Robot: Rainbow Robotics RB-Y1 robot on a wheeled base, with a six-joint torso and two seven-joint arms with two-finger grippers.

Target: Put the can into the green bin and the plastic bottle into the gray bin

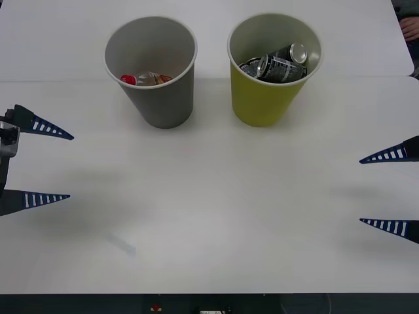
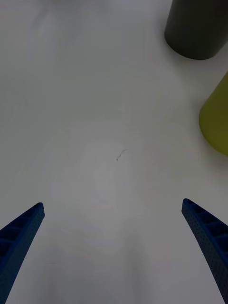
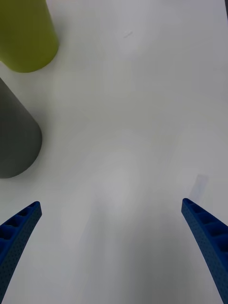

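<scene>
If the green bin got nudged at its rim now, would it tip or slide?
The green bin tapers to a narrow base, so a rim push would probably tip it rather than slide it. The cans lying inside add some weight low down, which may steady it slightly. It looks light overall.

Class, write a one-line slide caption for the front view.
Sorting finished: cans in the green bin, plastic bottle in the gray bin, left gripper and right gripper open at the table's sides.
</scene>
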